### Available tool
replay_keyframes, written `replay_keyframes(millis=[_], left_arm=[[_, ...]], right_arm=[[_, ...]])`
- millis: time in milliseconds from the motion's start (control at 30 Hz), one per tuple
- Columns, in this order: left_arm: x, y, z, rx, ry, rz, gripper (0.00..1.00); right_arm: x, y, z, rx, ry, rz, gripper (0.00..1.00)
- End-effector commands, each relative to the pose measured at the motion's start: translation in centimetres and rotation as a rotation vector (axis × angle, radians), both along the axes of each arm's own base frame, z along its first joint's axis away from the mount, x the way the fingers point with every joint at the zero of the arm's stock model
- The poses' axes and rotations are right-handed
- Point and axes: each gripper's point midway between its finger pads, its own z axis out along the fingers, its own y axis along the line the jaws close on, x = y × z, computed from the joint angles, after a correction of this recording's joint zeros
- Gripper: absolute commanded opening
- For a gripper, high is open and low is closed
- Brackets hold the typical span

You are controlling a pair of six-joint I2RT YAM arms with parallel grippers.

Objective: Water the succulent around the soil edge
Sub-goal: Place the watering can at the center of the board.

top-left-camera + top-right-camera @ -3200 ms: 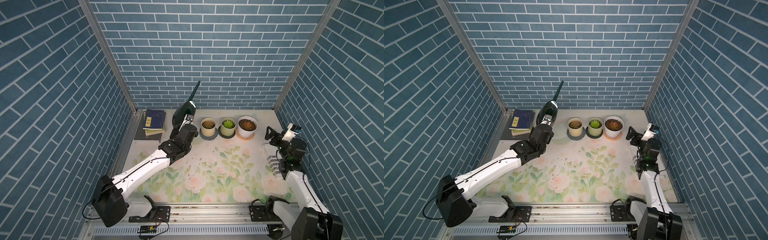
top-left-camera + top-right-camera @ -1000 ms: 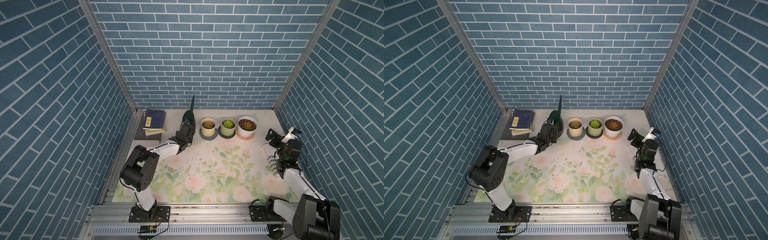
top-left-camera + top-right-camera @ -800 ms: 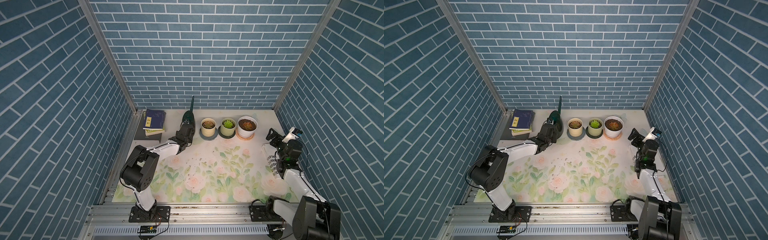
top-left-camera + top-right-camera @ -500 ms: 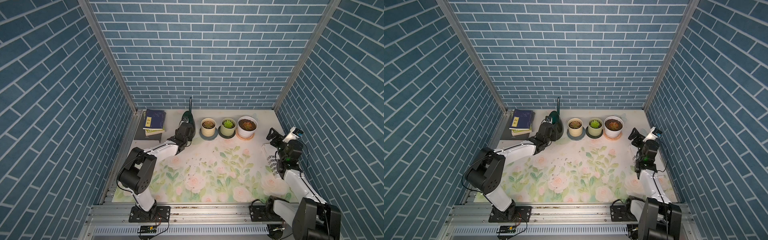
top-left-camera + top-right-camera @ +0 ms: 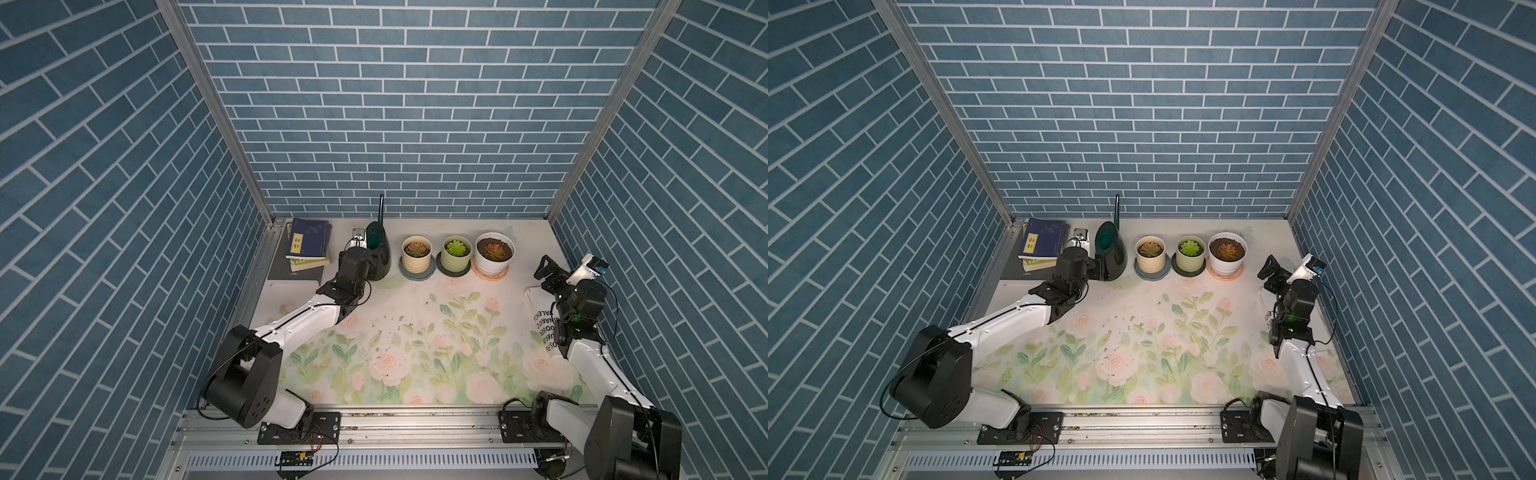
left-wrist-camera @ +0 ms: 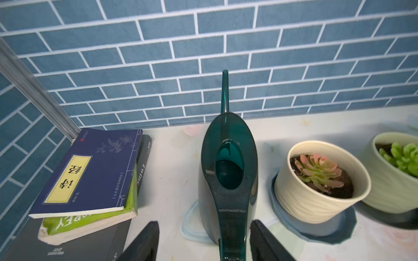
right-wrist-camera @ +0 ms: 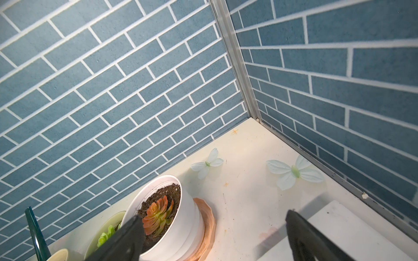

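Three books lie in a pile just left of the left pincer. Its two fingers are apart, one on each side of the handle of the dark green watering can, and they do not squeeze it. The can stands up on the table, right in front of this pincer. Further right, each with a small succulent, sit a cream pot, a green pot and a white pot. The right pincer is just right of the white pot, wide apart and empty.
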Motion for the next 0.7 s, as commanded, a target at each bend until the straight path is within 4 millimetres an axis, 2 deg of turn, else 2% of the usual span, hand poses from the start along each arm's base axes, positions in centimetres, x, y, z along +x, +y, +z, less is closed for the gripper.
replay_keyframes(millis=[0,133,233,433,500,667], left_arm=[[-0.6,1.5,2.6,0.018,-0.116,0.018,0.79],[-1.6,4.4,2.9,0.022,-0.182,0.062,0.81],[-2.1,7.3,2.1,0.017,-0.213,0.100,0.85],[-1.7,12.5,-2.7,0.015,-0.130,0.218,0.93],[-1.6,13.4,-4.1,-0.009,-0.118,0.215,1.00],[-1.1,14.7,-6.7,-0.013,-0.091,0.173,1.00]], right_arm=[[-0.2,-0.3,0.1,-0.002,-0.014,-0.024,0.99],[-0.5,-1.2,-0.6,-0.034,-0.014,-0.079,0.99],[-1.1,-2.3,-1.2,-0.067,-0.011,-0.142,0.99],[-2.8,-3.8,-2.1,-0.124,-0.010,-0.244,0.99],[-3.5,-4.4,-2.4,-0.147,-0.011,-0.286,0.99],[-5.1,-6.1,-5.0,-0.221,0.066,-0.391,0.99]])
